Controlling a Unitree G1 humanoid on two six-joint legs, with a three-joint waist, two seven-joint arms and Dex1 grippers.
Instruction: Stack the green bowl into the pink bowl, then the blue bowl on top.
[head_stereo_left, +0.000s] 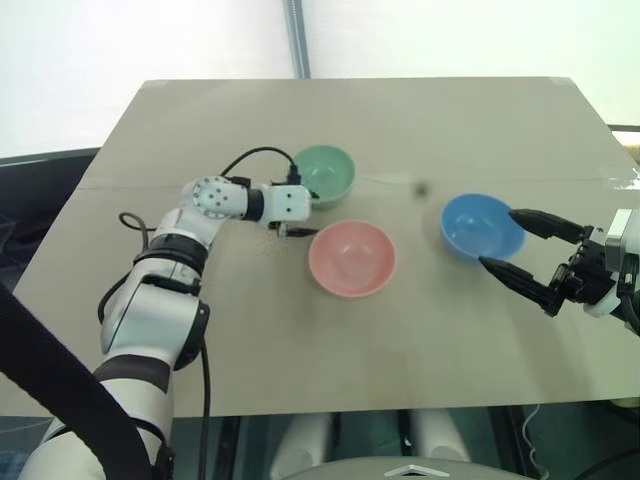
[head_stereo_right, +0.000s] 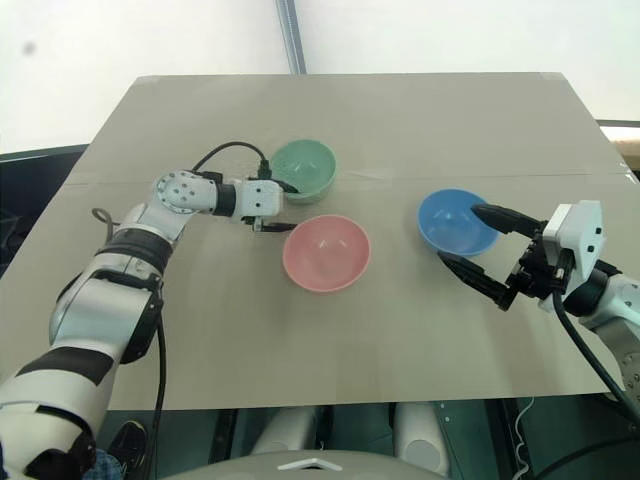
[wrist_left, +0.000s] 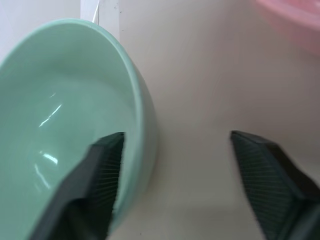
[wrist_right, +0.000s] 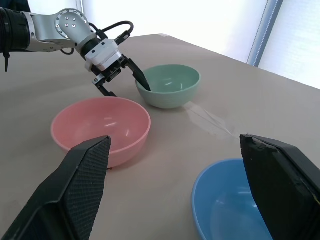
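The green bowl (head_stereo_left: 330, 170) stands at the back of the table, the pink bowl (head_stereo_left: 350, 258) just in front of it, and the blue bowl (head_stereo_left: 475, 222) off to the right. All three are upright and apart from each other. My left gripper (wrist_left: 177, 137) is open astride the green bowl's near-left rim. One finger (wrist_left: 102, 170) is inside the bowl and the other is outside, clear of its wall. My right gripper (head_stereo_left: 497, 237) is open at the blue bowl's right side, its fingers reaching over the rim.
The bowls stand on a tan table (head_stereo_left: 450, 130) with a taped seam (head_stereo_left: 560, 181) running across it. A smudge on my left eye's lens shows as a small dark spot (head_stereo_left: 422, 187) between the green and blue bowls. Dark floor lies beyond the left and near table edges.
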